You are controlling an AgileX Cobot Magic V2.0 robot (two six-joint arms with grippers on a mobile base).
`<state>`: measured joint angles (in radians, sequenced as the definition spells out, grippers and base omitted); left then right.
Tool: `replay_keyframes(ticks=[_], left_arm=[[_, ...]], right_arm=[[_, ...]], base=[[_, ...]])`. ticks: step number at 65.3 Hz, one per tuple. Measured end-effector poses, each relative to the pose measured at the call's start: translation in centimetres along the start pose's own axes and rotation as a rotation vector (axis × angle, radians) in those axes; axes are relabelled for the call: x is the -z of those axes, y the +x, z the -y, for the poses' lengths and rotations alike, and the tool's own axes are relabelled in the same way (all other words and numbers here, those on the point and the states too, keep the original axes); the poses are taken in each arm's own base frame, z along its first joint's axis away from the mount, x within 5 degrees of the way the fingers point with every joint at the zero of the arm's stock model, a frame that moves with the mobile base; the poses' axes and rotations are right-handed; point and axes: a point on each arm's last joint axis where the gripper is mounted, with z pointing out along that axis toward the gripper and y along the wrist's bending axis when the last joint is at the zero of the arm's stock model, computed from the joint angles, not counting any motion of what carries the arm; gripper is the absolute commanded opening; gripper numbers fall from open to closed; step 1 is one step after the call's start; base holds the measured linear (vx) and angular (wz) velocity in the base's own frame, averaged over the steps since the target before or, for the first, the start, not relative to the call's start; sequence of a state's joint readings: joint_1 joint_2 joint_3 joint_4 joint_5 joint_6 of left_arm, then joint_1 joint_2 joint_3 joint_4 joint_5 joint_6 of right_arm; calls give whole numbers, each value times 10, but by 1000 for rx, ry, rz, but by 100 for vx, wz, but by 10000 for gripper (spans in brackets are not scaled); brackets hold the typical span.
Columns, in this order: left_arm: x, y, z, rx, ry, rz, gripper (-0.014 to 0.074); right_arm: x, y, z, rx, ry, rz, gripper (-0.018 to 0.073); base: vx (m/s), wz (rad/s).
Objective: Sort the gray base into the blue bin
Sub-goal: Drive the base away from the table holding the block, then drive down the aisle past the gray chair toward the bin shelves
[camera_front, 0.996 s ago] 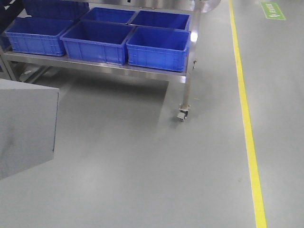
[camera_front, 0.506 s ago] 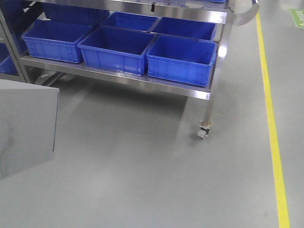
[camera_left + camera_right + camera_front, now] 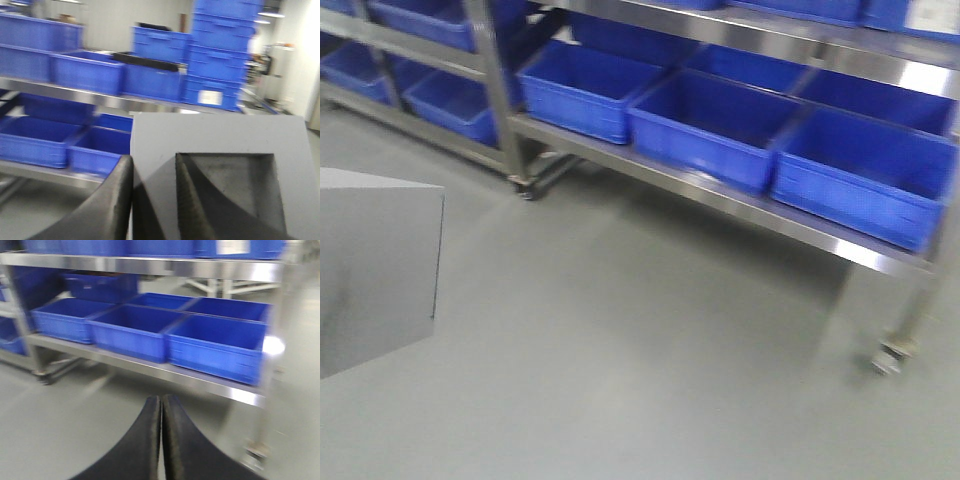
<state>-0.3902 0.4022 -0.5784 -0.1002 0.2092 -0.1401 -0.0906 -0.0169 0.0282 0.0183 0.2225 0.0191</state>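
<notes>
Even overhead light; motion blur throughout; glare on steel shelf.

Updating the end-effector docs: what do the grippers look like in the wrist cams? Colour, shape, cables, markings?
The left gripper has two matte black fingers, curved and tapering to narrow tips; one shows a finely ribbed inner face. The right gripper has the same black, curved, tapering fingers. No cables, markings or labels show, and the arms themselves are out of view.

Matt gray base; shiny metal rack.
</notes>
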Motion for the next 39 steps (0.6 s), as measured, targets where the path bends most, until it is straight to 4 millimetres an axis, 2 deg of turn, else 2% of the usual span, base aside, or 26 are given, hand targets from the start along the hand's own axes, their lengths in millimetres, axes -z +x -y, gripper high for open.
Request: replay_keyframes(ticks=[24, 39], left_arm=[[0, 0, 0, 0, 0, -1, -6], [0, 0, 0, 0, 0, -1, -6]], right_arm=[[0, 0, 0, 0, 0, 0, -5], [0, 0, 0, 0, 0, 0, -5]], base=[[26, 83], [26, 66]])
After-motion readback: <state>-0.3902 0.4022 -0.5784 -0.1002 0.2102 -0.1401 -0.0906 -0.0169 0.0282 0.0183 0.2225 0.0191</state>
